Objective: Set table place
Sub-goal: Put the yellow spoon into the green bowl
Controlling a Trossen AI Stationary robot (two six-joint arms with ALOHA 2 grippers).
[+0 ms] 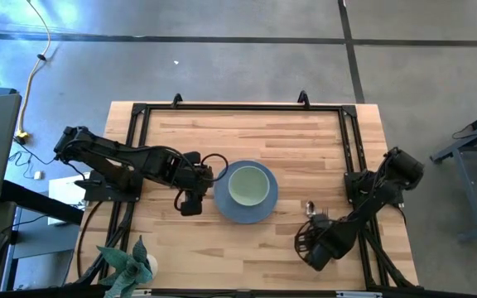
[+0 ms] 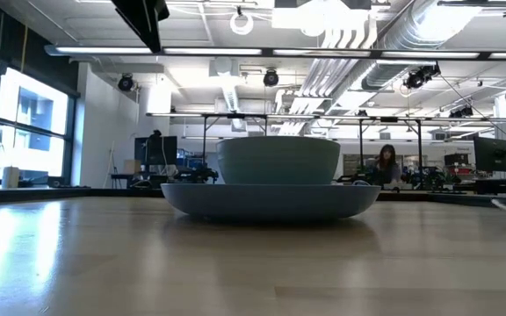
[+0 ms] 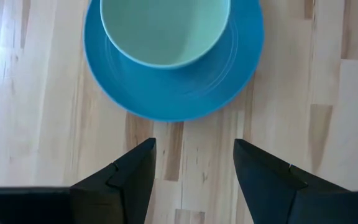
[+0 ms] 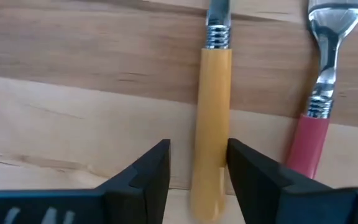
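Observation:
A blue plate (image 1: 222, 204) lies flat on the table's middle, and a pale green bowl (image 1: 249, 185) stands in it; both show in the low view, plate (image 2: 271, 200) and bowl (image 2: 278, 160). My left gripper (image 3: 194, 152) is open and empty just left of the plate (image 3: 166, 99). A yellow-handled spoon (image 4: 211, 93) and a red-handled fork (image 4: 316, 106) lie side by side on the wood right of the plate. My right gripper (image 4: 197, 149) is open, its fingers on either side of the spoon's yellow handle near its free end. My right gripper straddles the spoon's yellow handle (image 4: 211, 174), fingers along it. One finger (image 4: 247, 174) stands close against the handle's side; I cannot tell whether it touches. The other finger stands apart. The spoon lies flat on the table.
A black metal frame (image 1: 139, 124) runs along the table's left, far and right sides. A small green plant (image 1: 127, 261) stands at the near left corner. Bare wood (image 1: 284, 207) lies between the plate and the cutlery.

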